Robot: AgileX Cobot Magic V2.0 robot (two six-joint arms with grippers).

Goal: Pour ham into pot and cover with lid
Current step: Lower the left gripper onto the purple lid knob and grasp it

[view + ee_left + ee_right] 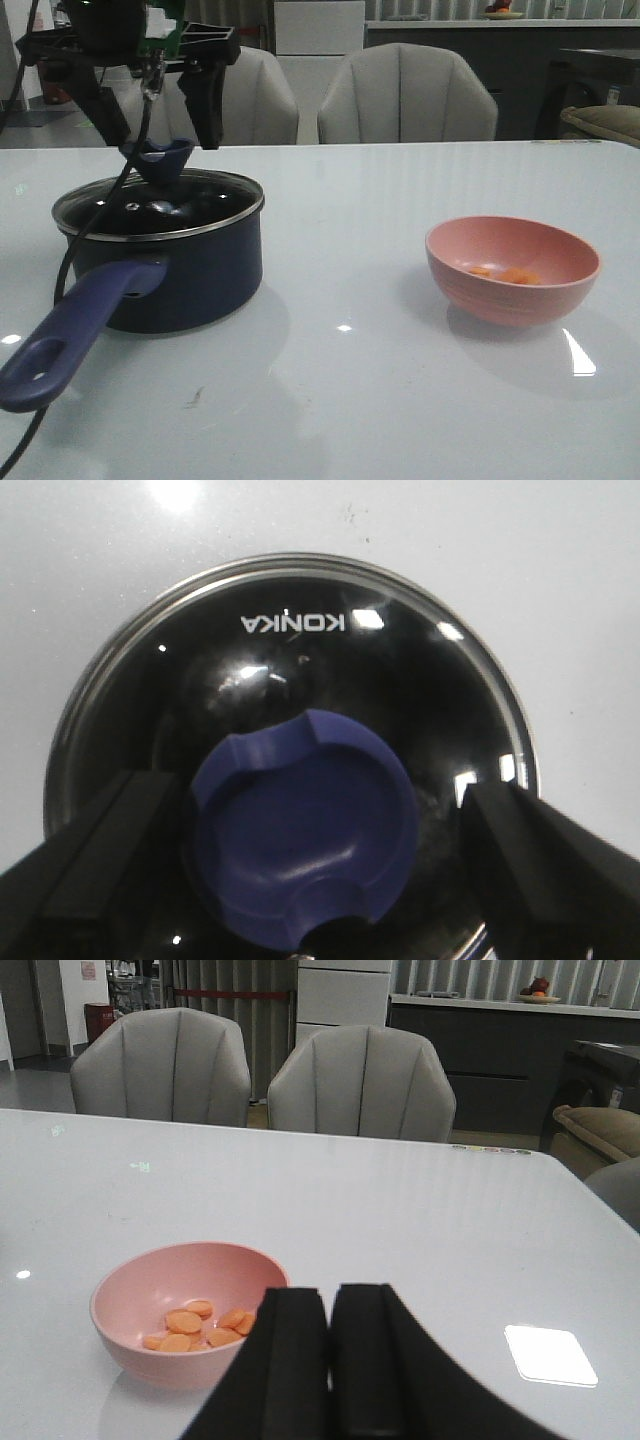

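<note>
- Ham (505, 274) lies in the pink bowl (512, 268), well apart from the pot (160, 255) across the bench (350, 380). From the front, the lid (158, 205) sits on the pot, and my left pincer (158, 115) hangs spread just above its knob (160, 158).
- From my left wrist, the fingers (110, 840) flank the knob (305, 830) without touching. I judge I should centre, lower and pinch the flare evenly before lifting straight up.
- From my right wrist, my right pincer (330, 1345) is pressed together and empty, near the bowl (185, 1310) holding the ham (195, 1325). It must spread before taking the rim.
</note>
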